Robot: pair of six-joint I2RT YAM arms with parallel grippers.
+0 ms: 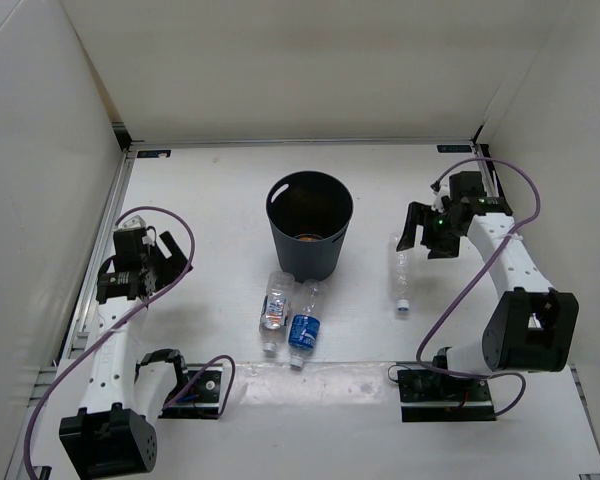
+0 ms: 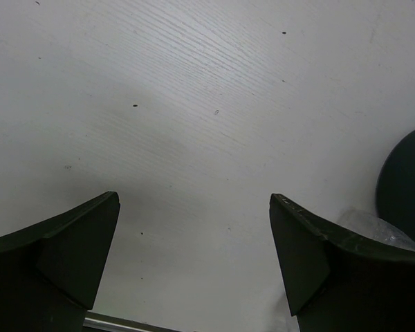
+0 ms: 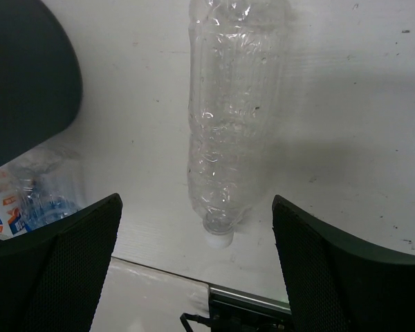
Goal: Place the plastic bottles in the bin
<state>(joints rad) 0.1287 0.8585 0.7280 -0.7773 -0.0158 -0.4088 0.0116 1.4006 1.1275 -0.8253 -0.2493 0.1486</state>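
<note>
Done: we see orange inside the bin (image 1: 310, 225); we judge it the orange bottle (image 1: 310, 238), one of four.
Left to do: three bottles lie on the worktop (image 1: 210, 200).
Labelled pair: white-blue bottle (image 1: 273, 310) and blue bottle (image 1: 303, 333), side by side just near-side of the bin.
Clear bottle (image 1: 403, 275): right of the bin, apart from it.
Right hand (image 1: 418, 230): released, spread above the clear bottle.
Left hand (image 2: 194, 207): released, empty, well left of the bin.

Setting: robot lab test cell. White panel walls (image 1: 280, 60) box in a white tabletop (image 1: 230, 180). Aluminium rail (image 1: 118, 195) along one edge. Left arm (image 1: 115, 340) and right arm (image 1: 505, 255) bolted down, purple cables (image 1: 528, 178) exposed.
</note>
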